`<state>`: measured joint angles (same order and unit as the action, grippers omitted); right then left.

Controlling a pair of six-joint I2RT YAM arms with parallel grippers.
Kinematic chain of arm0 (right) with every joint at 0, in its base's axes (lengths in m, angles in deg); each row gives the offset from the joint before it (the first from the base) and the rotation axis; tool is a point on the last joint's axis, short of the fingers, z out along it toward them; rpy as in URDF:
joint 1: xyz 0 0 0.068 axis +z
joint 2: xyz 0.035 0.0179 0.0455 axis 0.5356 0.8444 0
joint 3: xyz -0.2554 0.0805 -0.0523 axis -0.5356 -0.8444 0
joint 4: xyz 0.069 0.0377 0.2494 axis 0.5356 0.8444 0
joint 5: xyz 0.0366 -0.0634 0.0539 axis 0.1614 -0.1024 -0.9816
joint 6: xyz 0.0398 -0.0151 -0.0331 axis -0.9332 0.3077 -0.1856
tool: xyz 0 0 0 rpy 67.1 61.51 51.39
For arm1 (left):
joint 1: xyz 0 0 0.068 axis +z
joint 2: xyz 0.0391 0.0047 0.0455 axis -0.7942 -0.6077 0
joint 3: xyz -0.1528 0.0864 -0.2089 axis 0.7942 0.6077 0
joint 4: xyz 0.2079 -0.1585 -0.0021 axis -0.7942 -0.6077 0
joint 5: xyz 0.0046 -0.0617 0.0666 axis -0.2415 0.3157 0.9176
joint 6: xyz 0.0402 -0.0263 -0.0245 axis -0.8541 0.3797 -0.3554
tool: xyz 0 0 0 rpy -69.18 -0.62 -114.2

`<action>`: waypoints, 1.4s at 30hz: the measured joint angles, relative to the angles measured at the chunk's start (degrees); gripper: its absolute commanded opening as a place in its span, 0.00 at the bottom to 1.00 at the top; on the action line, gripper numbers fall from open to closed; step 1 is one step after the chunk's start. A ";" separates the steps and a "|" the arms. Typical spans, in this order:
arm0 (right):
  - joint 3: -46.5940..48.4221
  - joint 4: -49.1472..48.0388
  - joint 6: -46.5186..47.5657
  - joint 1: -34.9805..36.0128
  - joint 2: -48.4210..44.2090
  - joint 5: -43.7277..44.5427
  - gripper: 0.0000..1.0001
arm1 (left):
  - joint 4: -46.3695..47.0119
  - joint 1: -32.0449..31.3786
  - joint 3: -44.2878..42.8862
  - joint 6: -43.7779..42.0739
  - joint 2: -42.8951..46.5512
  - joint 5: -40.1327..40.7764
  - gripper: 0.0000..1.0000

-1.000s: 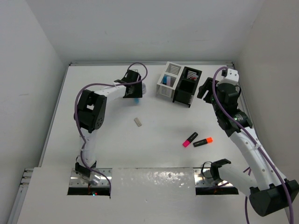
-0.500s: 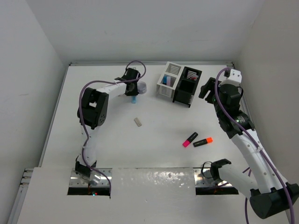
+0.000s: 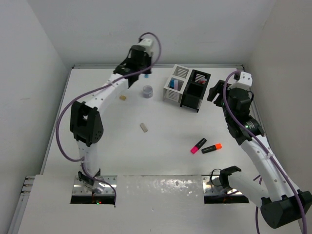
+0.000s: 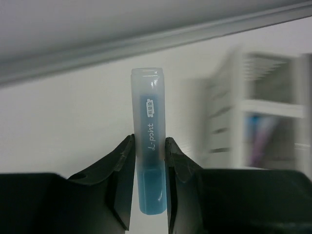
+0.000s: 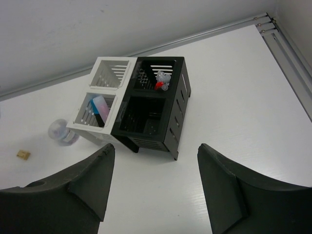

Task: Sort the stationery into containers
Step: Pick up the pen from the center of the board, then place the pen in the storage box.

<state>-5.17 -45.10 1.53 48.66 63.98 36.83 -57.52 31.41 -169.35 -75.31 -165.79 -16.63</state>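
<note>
left jaws: pinching blue stick [image 4: 151, 146] near its blue end, up high to clear bin walls | right jaws: spread, empty, waiting by black bin [image 5: 181, 97] | likely home: white bin [image 5: 114, 59], pastel sticks [image 5: 99, 108] already inside

The blue stick [image 4: 148, 107] looked like plastic: a frosted, translucent cap over a smooth solid-blue body, with white lettering printed on it. The fingers [image 4: 119, 165] of the left gripper [image 4: 148, 140] were black plastic with a dull, faintly satin finish, and so were those of the right gripper [image 5: 156, 148]. The white bin [image 5: 92, 135] and the black bin [image 5: 178, 117] looked like smooth moulded plastic, the black one with a soft sheen. The round piece [image 5: 62, 132] was cloudy, translucent plastic. The table [image 3: 165, 122] was smooth, matt white. A metal-looking strip [image 3: 161, 187] at its near edge shone patchily.
</note>
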 measured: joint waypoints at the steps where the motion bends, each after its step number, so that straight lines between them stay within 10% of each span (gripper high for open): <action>1: -0.11 -0.24 0.11 0.00 0.02 -0.07 0.68 | 1.53 -2.97 -1.44 -1.31 0.74 -1.31 0.00; 8: -0.39 -0.55 1.16 0.00 0.00 -0.87 0.68 | 15.91 -17.49 -2.82 -5.64 -0.28 -10.58 0.00; 42: 3.61 9.09 2.23 0.00 -1.75 2.05 0.68 | 57.94 -14.71 14.34 -11.61 -13.29 -10.03 0.00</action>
<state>-1.56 -36.00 3.76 48.66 62.24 38.88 0.42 16.70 -155.01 -86.91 -179.08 -26.67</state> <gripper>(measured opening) 0.677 0.228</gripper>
